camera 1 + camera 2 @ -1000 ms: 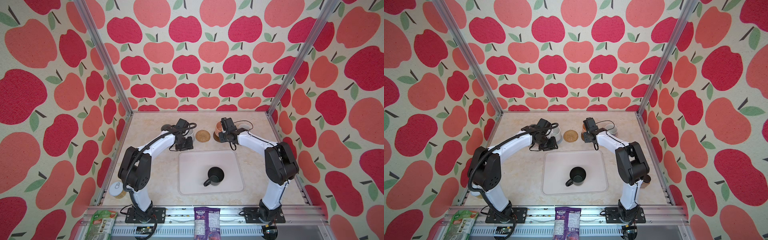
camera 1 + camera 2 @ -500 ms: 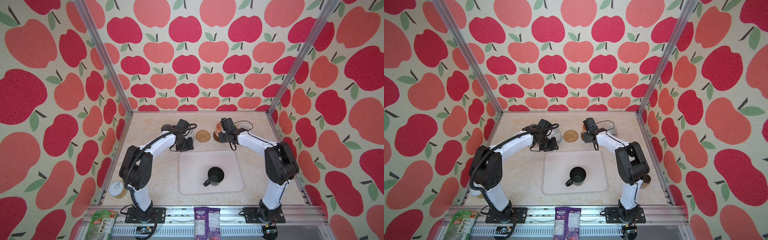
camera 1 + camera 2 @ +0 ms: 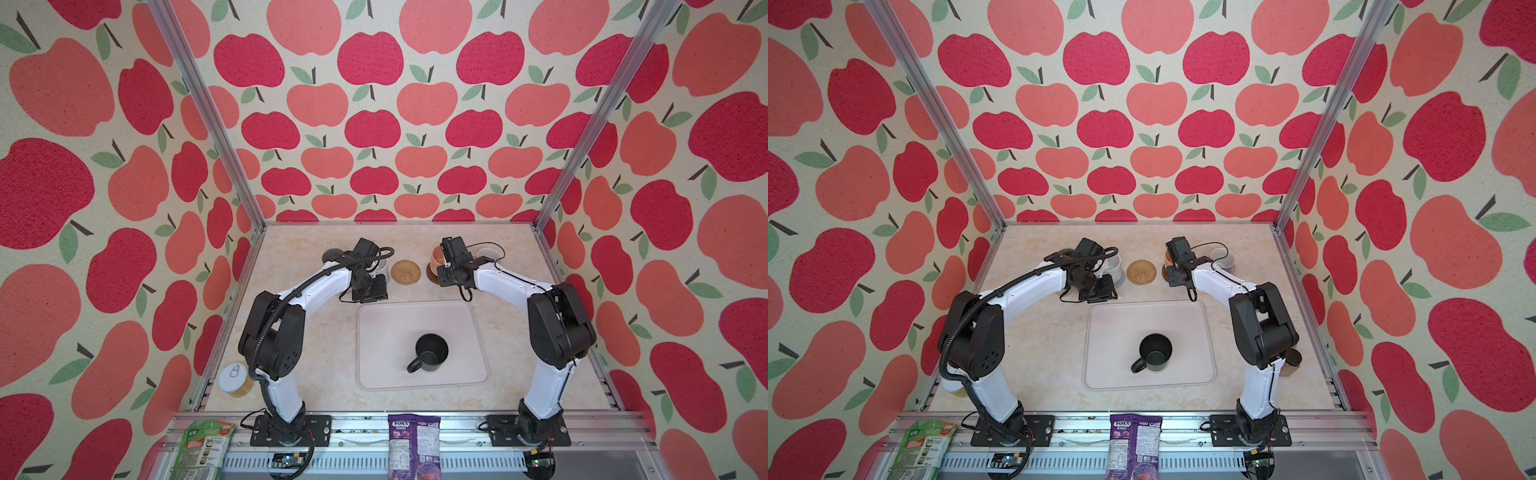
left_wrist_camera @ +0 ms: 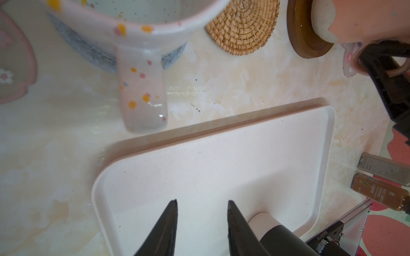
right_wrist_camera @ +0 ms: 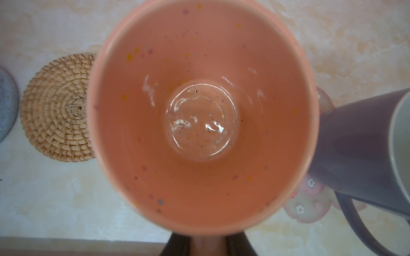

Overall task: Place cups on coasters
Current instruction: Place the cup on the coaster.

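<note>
Between the fingers of the right claw (image 5: 207,243), the handle of the peach mug (image 5: 199,110) is getting pinched, so that claw is clamping tight on it. Just past the claw, the mug is sitting over the dark brown coaster (image 4: 297,33), though I can't tell if its base is fully touching down. Right beside it, away from the other arm, the lavender mug (image 5: 355,144) is resting on a pink flower coaster (image 5: 310,206). Over toward the left claw (image 4: 202,206), the rattan coaster (image 3: 406,272) is lying flat on the table (image 3: 324,353).

That left claw is holding its fingers apart, with the tips showing against the pale tray (image 4: 221,155). Ahead of it, the white speckled mug (image 4: 142,24) is sitting on the grey-blue crocheted coaster (image 4: 93,53), handle pointing back at the claw. Well behind both claws, the black mug (image 3: 430,353) is standing on the tray.
</note>
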Tool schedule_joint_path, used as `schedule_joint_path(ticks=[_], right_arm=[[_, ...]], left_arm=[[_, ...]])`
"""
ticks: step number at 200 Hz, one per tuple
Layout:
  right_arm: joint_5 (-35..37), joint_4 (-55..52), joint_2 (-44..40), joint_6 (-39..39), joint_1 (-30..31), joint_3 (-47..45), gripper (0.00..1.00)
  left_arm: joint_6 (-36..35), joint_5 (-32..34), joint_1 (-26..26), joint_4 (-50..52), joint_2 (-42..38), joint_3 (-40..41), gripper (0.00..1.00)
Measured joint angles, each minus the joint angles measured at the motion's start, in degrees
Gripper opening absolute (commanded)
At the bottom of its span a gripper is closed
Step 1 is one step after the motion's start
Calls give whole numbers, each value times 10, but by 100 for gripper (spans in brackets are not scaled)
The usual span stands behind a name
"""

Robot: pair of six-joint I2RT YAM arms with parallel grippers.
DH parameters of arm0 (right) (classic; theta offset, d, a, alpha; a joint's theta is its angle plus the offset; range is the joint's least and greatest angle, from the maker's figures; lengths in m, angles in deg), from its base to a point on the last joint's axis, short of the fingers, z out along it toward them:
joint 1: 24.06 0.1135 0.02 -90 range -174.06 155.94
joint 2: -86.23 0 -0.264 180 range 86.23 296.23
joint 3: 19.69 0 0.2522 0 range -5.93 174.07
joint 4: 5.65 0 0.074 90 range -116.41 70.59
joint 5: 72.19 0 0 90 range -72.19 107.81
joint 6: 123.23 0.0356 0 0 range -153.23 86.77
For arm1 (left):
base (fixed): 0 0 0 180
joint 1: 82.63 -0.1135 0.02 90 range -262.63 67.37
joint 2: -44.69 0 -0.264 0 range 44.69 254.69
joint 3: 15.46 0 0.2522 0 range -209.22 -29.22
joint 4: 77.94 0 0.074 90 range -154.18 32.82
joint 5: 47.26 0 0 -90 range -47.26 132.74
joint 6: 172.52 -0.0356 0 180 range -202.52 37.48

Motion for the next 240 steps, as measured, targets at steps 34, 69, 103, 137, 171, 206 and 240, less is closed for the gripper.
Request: schedule_joint_path(ticks=[34, 69, 103, 137, 171, 206, 240], right_arm=[[0, 0, 0, 4, 0, -2, 0], [-3, -2, 0, 9, -1, -6, 0], [-4, -2, 0, 10, -1, -7, 0], [-4, -2, 0, 12, -1, -7, 0], [-4, -2, 0, 15, -1, -10, 0], [-4, 0, 0, 20, -2, -11, 0], [-4, 3, 0, 24, -3, -13, 0]], left_arm=[[0, 0, 0, -1, 0, 0, 40], [2, 0, 0, -1, 0, 0, 40], [2, 0, 0, -1, 0, 0, 40], [2, 0, 0, -1, 0, 0, 40], [2, -1, 0, -1, 0, 0, 40], [2, 0, 0, -1, 0, 0, 40], [2, -1, 0, -1, 0, 0, 40]])
